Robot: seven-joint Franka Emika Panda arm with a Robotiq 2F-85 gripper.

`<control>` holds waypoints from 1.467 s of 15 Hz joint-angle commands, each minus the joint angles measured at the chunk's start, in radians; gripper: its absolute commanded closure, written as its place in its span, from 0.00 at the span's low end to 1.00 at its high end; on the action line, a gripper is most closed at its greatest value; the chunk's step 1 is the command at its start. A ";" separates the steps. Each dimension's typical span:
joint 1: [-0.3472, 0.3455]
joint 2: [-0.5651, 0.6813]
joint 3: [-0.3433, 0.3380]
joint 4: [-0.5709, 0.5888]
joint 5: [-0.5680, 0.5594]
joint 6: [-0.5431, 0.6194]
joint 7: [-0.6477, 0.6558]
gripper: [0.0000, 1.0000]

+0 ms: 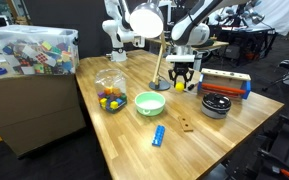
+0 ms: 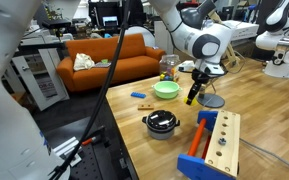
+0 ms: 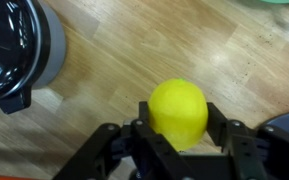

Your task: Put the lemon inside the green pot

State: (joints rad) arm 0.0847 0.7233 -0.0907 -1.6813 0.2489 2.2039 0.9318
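**A:** Wrist view first: what is the gripper point(image 3: 178, 128) doing?

**B:** It is clamped on the lemon point(image 3: 178, 108). The dark fingers point(image 3: 216, 122) press against opposite sides of the fruit and stand only as far apart as the lemon is wide.

**A:** Is anything else touching the lemon?

**B:** Nothing I can see. The wooden table point(image 3: 114, 60) lies beyond it. A black pot point(image 3: 14, 45) with its lid on sits at the upper left of that view, apart from the fruit.

**A:** And where is the lemon on the table?

**B:** In both exterior views it shows as a yellow spot at the tip of the arm, with the gripper pointing down over the tabletop. It is near the green pot point(image 1: 150, 97), which stands open-topped just to one side, but it is not over it. The black pot is on its other side, and a wooden block point(image 1: 226, 82) with red and blue ends is close by.

**A:** Does the lemon rest on the wood?

**B:** No. It is low, but there is a gap under it.

**A:** And the green pot itself?

**B:** It is upright, and the lemon is not in it.
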 commanded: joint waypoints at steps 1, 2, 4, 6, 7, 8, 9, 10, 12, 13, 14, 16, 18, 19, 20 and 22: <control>0.015 -0.076 0.002 -0.106 -0.038 0.055 -0.013 0.68; 0.021 -0.089 0.004 -0.121 -0.049 0.063 -0.014 0.68; 0.037 -0.110 0.010 -0.145 -0.067 0.085 -0.018 0.68; 0.052 -0.131 0.017 -0.164 -0.083 0.108 -0.020 0.68; 0.060 -0.145 0.022 -0.174 -0.088 0.120 -0.022 0.68; 0.068 -0.154 0.026 -0.180 -0.094 0.132 -0.025 0.68; 0.076 -0.164 0.029 -0.186 -0.103 0.140 -0.025 0.68; 0.082 -0.173 0.035 -0.196 -0.110 0.151 -0.030 0.68; 0.096 -0.185 0.045 -0.209 -0.127 0.168 -0.038 0.68; 0.104 -0.187 0.051 -0.212 -0.134 0.174 -0.043 0.68; 0.111 -0.189 0.056 -0.215 -0.140 0.180 -0.049 0.68; 0.126 -0.190 0.067 -0.215 -0.155 0.196 -0.058 0.68; 0.140 -0.189 0.073 -0.208 -0.173 0.203 -0.067 0.68; 0.148 -0.188 0.075 -0.204 -0.183 0.208 -0.074 0.68; 0.154 -0.188 0.076 -0.202 -0.195 0.214 -0.081 0.68; 0.172 -0.187 0.077 -0.202 -0.224 0.224 -0.096 0.68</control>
State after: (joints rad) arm 0.2445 0.5555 -0.0149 -1.8644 0.0641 2.4038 0.8695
